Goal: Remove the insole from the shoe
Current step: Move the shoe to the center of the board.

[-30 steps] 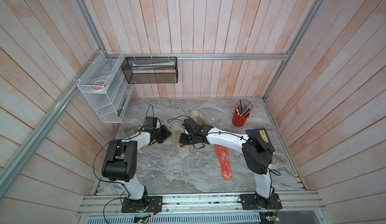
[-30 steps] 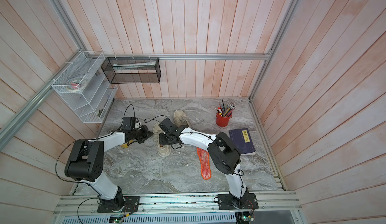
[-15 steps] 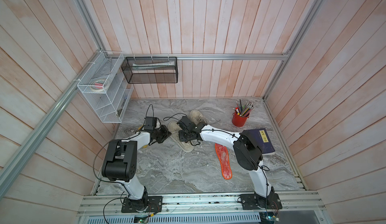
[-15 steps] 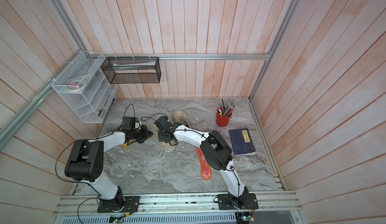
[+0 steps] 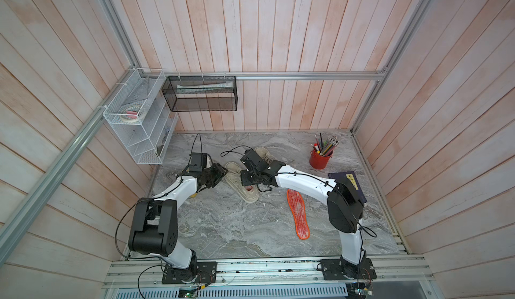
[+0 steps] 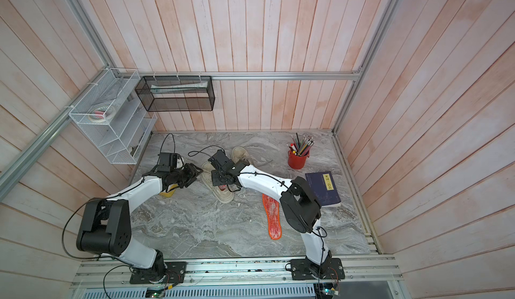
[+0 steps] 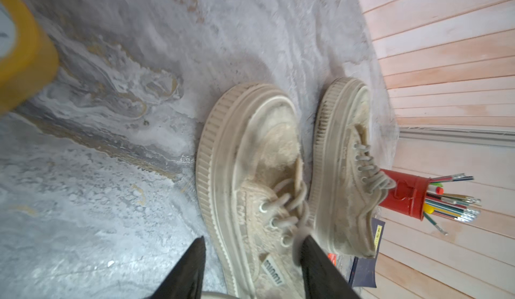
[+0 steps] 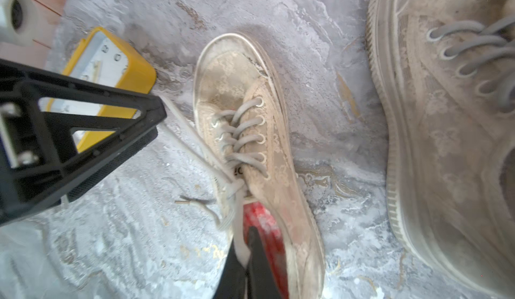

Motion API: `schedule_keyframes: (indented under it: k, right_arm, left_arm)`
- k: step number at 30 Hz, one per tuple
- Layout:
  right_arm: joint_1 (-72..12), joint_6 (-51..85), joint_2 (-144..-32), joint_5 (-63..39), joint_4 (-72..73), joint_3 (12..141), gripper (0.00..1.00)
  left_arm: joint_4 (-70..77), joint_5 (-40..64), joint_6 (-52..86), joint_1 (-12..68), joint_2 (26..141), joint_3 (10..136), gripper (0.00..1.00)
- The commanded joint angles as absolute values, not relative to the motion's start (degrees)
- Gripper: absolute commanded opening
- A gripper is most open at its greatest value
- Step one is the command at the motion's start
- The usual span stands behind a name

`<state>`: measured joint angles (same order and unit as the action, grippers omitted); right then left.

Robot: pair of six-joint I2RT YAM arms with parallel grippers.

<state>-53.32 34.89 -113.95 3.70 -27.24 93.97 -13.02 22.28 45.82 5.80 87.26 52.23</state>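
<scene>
Pinching lace above shoe (image 8: 231, 71), right gripper (image 8: 242, 240) has jaws closed tight. Red insole mostly tucked in shoe: extraction seemingly barely begun, whole pull-out left. Orange insole (image 5: 298, 214) already out, lying loose, well apart from shoe. Left gripper (image 7: 253, 237) jaws apart beside shoe, gripping nothing. Second ago: right jaws parted, left jaws closed.

Insole (image 8: 264, 225) in shoe (image 8: 245, 102); second shoe (image 8: 446, 122) behind, right.
</scene>
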Motion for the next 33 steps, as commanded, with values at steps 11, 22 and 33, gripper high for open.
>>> schedule_keyframes:
  k: [11, 22, 33]
  right_arm:
    - [-53.74, 33.28, -103.35, -3.2, -32.14, 90.93, 0.0]
    - [-55.21, 29.8, -92.52, -0.07, -32.75, 90.19, 0.0]
    - [-56.51, 27.78, -88.69, 0.91, -28.9, 91.33, 0.0]
  left_arm:
    - [-19.63, 19.96, 51.21, 14.31, 66.05, 37.9, 0.58]
    - [-21.86, 19.85, 53.39, 14.34, 63.34, 33.77, 0.56]
    - [-21.12, 20.47, 53.79, 14.4, 64.94, 33.66, 0.56]
